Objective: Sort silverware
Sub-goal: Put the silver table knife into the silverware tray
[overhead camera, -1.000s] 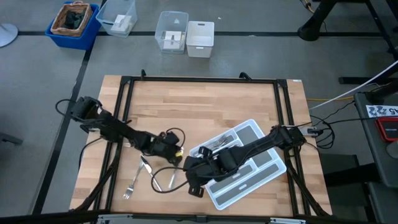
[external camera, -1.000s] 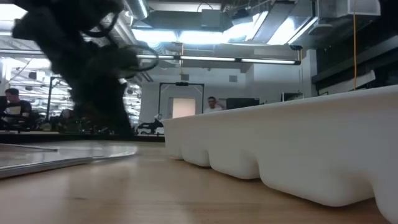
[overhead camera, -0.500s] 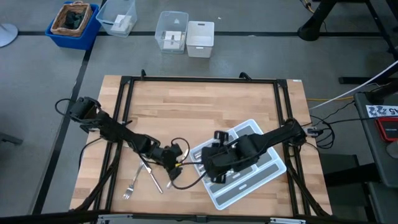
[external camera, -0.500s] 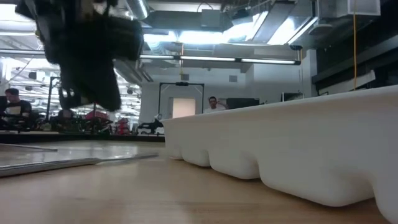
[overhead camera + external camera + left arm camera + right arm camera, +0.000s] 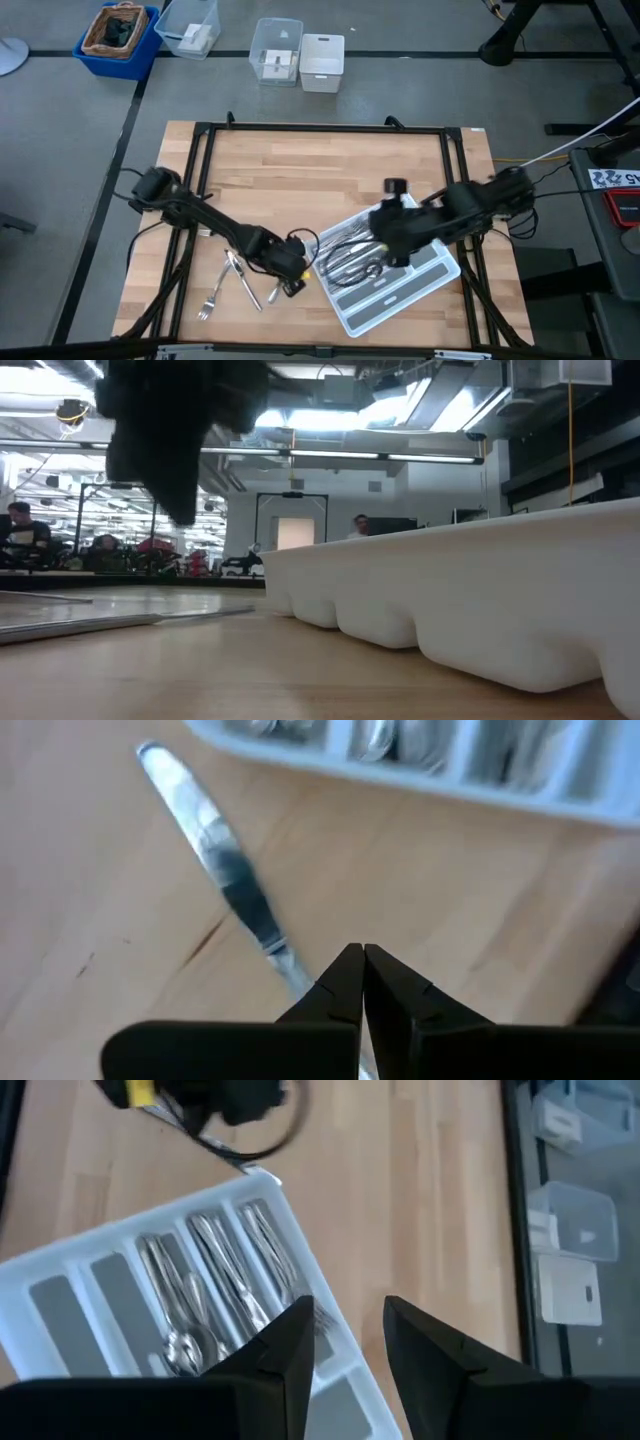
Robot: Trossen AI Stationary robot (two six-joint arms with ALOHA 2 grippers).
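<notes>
At the near edge of the table, I see the left gripper [image 5: 291, 283] low over the wood just left of the grey tray [image 5: 437, 276], its tips shut on nothing above a table knife [image 5: 222, 870] that lies flat on the boards. A fork [image 5: 213, 296] and two more pieces [image 5: 240, 274] lie loose on the wood to its left. Farther in, the right gripper [image 5: 347, 1330] hangs above the tray with its tips apart, grasping nothing. Below it, sorted silverware [image 5: 212, 1285] fills the tray's narrow slots. Beyond the table, on the floor, I note clear plastic boxes [image 5: 277, 50] and a blue bin [image 5: 118, 36]
</notes>
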